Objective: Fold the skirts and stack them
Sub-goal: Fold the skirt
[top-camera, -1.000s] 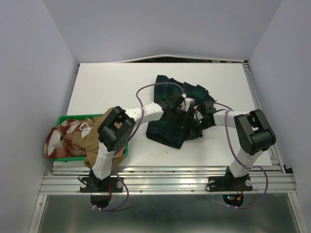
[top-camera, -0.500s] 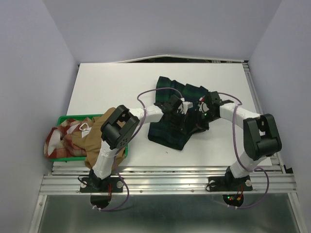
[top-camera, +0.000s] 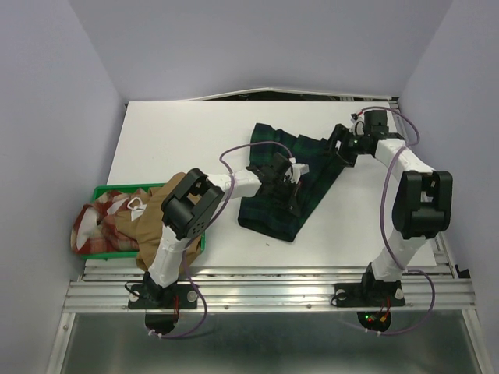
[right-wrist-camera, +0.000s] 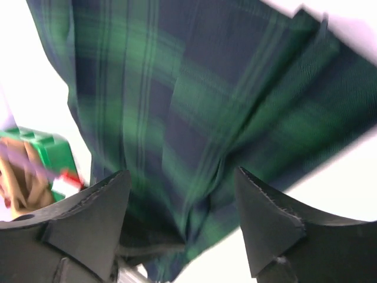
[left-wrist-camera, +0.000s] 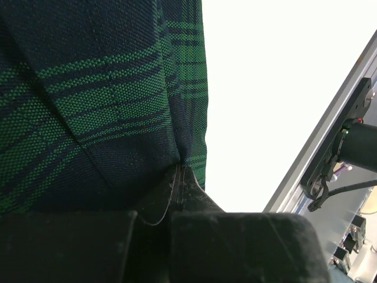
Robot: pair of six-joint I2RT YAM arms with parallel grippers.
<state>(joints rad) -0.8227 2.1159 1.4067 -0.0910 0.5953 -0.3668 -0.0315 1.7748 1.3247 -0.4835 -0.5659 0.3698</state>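
The tartan skirt (top-camera: 273, 210) lies on the white table (top-camera: 171, 140), right of centre, as a bent band. One end spreads towards the far side, and the other narrows to a folded corner pointing at the near rail (top-camera: 273, 292). That near corner stops well short of the rail, with bare table in between. The skirt's right far corner lies well in from the table's right edge, with a wide bare strip beside it. To the left, a wide bare stretch runs from the skirt's left edge across the far half of the table.

The left gripper (top-camera: 287, 178) sits on the middle of the skirt. In its wrist view the jaws are pressed together (left-wrist-camera: 172, 206) on a raised pinch of the tartan cloth (left-wrist-camera: 88, 88).

The right gripper (top-camera: 343, 144) hangs over the skirt's right far corner. Its fingers (right-wrist-camera: 88, 218) are spread wide with nothing between them, and the tartan (right-wrist-camera: 177, 88) is below. That view is blurred, so it may or may not be touching the cloth.

Well apart, at the table's near left, the green tray (top-camera: 105, 189) holds the checked skirt (top-camera: 101, 222). The tan skirt (top-camera: 160, 218) is draped over the tray's right end, by the left arm's base.
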